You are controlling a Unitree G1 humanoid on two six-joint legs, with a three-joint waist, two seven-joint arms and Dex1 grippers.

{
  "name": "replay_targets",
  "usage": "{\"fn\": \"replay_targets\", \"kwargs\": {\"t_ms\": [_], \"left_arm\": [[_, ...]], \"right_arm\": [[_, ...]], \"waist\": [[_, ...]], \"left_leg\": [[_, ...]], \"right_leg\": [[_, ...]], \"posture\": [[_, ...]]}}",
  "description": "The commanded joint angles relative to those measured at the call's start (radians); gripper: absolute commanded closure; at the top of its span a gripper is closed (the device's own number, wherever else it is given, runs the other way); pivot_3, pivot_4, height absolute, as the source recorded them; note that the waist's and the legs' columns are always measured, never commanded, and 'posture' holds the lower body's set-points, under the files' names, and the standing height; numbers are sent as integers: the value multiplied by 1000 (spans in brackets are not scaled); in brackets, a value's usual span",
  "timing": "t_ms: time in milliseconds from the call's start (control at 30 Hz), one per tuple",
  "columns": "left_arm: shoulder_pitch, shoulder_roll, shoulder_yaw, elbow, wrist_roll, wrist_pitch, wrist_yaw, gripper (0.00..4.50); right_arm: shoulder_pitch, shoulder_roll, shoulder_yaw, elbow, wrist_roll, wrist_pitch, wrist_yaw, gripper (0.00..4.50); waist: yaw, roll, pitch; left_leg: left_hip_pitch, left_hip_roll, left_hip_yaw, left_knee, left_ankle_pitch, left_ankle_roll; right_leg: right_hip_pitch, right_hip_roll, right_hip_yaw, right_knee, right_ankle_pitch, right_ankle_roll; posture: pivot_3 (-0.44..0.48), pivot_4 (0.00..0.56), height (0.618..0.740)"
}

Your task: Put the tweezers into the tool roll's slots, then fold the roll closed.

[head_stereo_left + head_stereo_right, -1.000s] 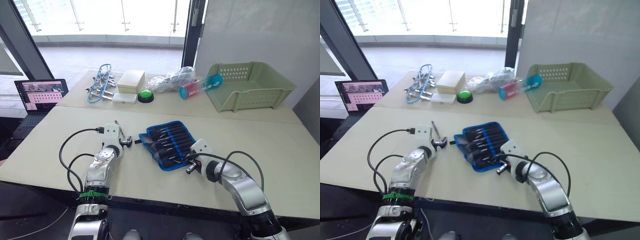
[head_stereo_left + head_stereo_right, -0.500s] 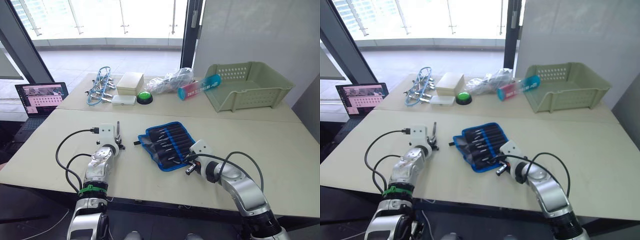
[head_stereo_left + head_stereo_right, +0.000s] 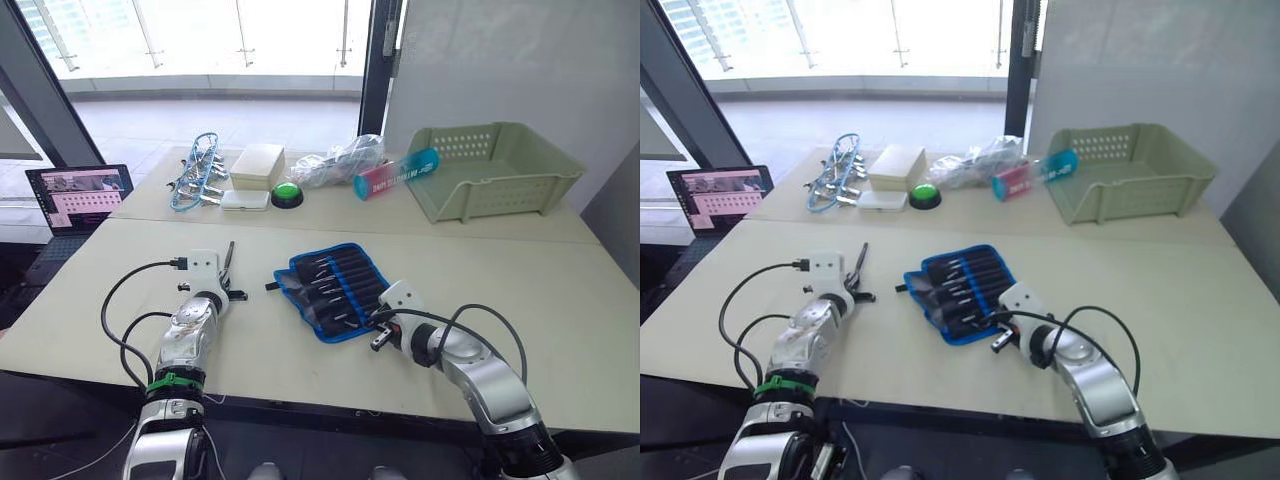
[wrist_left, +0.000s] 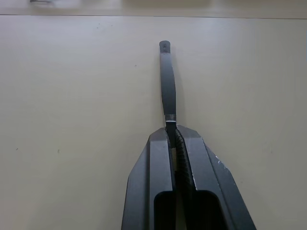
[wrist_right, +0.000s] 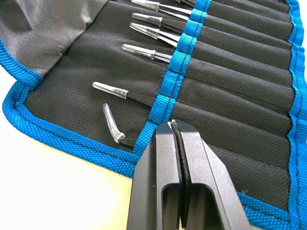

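The tool roll lies open on the near table, black with blue edging. Several tweezers sit in its slots, their clear-capped tips sticking out. My left gripper is to the left of the roll, shut on one slim black pair of tweezers that sticks out beyond its fingertips; in the head views this pair of tweezers points away from me. My right gripper is shut and empty at the roll's near right edge, its tips over the blue band.
On the far table stand a green basket, a red-and-blue tube, a plastic bag, a green button, a white box and a blue-framed tool bundle. A laptop sits at the far left.
My left gripper's fingers have closed from wide open onto the tweezers, and the left arm has drawn left, away from the roll. The right arm has not moved.
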Motion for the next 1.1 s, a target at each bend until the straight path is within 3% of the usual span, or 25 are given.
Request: {"fn": "replay_targets", "kwargs": {"t_ms": [33, 200, 367, 667, 867, 1100], "left_arm": [[39, 45, -17, -100, -3, -10, -63, 4490], [68, 100, -39, -332, -91, 21, -231, 4490], [64, 151, -79, -480, -204, 156, -398, 4490], [-38, 243, -235, -533, -295, 485, -577, 4490], [-91, 365, -332, -657, -365, 698, -709, 4490], [-130, 486, -428, -666, -346, 731, -805, 4490]], "right_arm": [[20, -5, 17, 28, 3, 43, 4, 4500], [18, -3, 19, 33, 2, 42, 4, 4500], [11, 1, 22, 39, 2, 41, 5, 4500], [18, 3, 31, 39, -3, 41, 3, 4500], [24, 2, 29, 30, -1, 44, -2, 4500], [29, 3, 28, 27, -2, 42, -6, 4500]], "waist": [[-3, -5, 3], [-11, -23, 14], [-14, -25, 15], [-19, -28, 21], [-23, -27, 24], [-22, -26, 26]], "left_leg": [[-1, 0, 0, 0, 0, 0], [-7, 0, 0, -1, 0, 0], [-8, 1, -1, -1, 0, -1], [-8, 1, -1, 0, 0, 0], [-9, 1, -1, -1, -1, 0], [-9, 1, -1, -1, -1, 0]], "right_leg": [[-1, 0, 0, 0, 0, 0], [-6, 0, -1, -1, 4, -8], [-6, 0, -1, -1, 4, -8], [-6, 0, -1, -1, 4, -8], [-7, 0, -1, -1, 3, -8], [-8, 0, -1, 0, 3, -9]], "posture": [[0, 150, 740], [0, 150, 740], [0, 150, 740], [0, 150, 740], [0, 150, 740], [0, 150, 740]]}}
